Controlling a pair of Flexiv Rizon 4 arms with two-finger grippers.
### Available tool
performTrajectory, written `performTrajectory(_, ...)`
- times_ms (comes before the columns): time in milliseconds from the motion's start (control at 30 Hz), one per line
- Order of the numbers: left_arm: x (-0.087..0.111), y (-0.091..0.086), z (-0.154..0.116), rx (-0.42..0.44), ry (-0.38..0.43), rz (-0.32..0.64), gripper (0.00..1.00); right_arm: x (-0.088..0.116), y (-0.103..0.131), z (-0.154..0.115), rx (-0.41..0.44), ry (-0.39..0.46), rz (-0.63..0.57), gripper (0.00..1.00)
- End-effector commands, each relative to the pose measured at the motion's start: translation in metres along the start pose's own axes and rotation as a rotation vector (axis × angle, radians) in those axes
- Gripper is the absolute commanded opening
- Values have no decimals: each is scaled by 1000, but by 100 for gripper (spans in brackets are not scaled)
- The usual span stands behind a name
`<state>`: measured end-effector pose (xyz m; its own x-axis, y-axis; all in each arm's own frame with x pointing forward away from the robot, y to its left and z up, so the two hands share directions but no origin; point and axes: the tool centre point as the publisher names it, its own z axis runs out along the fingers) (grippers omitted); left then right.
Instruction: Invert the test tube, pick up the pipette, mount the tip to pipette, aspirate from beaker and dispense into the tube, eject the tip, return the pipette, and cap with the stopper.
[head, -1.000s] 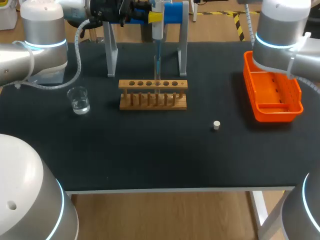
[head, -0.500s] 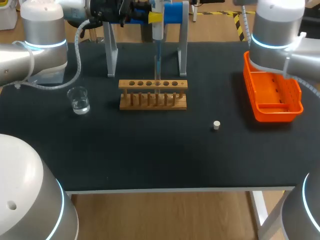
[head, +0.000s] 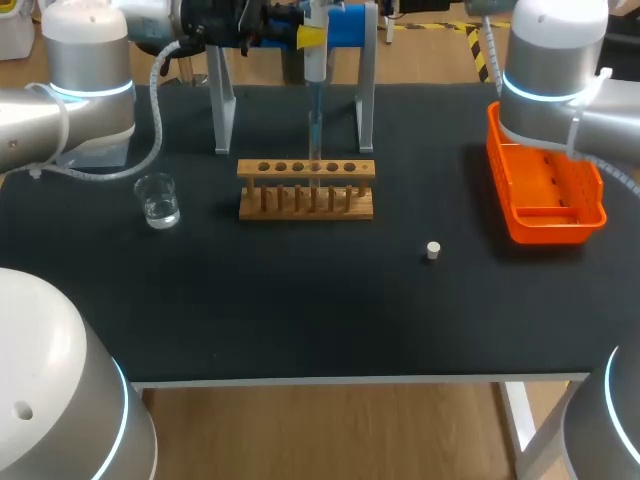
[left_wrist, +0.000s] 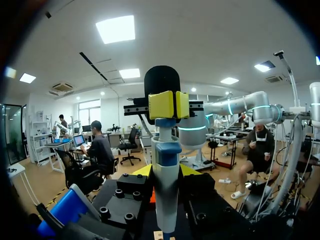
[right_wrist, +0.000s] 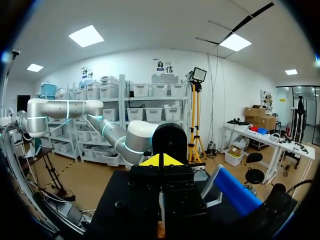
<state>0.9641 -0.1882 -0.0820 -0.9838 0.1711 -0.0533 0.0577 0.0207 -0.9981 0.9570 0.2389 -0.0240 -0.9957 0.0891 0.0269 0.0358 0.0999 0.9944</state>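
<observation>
My left gripper (head: 308, 36) (left_wrist: 170, 105) hangs high over the back of the table, shut on the pipette (head: 315, 70) (left_wrist: 165, 185), which points straight down. Its long tip (head: 313, 135) reaches down into the mouth of the test tube in the wooden rack (head: 306, 188); whether it touches the tube there I cannot tell. The beaker (head: 158, 200) with clear liquid stands left of the rack. A small white stopper (head: 433, 250) lies to the rack's front right. My right gripper (right_wrist: 161, 161) is shut on nothing; in the head view only that arm (head: 545, 70) shows, at the back right.
The metal pipette stand (head: 362, 90) with its blue holder (head: 347, 25) rises behind the rack. An orange tray (head: 545, 215) sits at the right edge, under my right arm. Bare black mat stretches across the table's front half.
My right arm has shifted slightly toward the left. The left arm and the pipette have stayed where they were.
</observation>
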Motion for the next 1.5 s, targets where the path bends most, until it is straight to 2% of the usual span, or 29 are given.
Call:
performTrajectory(33,-1,-4,-1,2,3,2,0,-1,-9,-2,7,4,6,0)
performTrajectory(433,-1,-4,-1,2,3,2,0,-2,-14,-3,15,5,18,0)
performTrajectory(667,-1,-4,-1,2,3,2,0,-1,12,-10,-32,11,-21,0)
performTrajectory(867,-1,-4,-1,2,3,2,0,8,34,-28,-88,26,-65,0)
performTrajectory(933,-1,-4,-1,2,3,2,0,13,37,-36,-108,35,-82,44)
performTrajectory(967,-1,-4,-1,2,3,2,0,15,38,-41,-115,38,-88,80)
performTrajectory(1000,-1,-4,-1,2,3,2,0,16,39,-46,-125,42,-94,100)
performTrajectory(1200,-1,-4,-1,2,3,2,0,27,32,-81,-156,71,-129,100)
performTrajectory(1333,-1,-4,-1,2,3,2,0,32,14,-101,-150,73,-143,100)
performTrajectory(1500,-1,-4,-1,2,3,2,0,34,-14,-109,-134,98,-148,100)
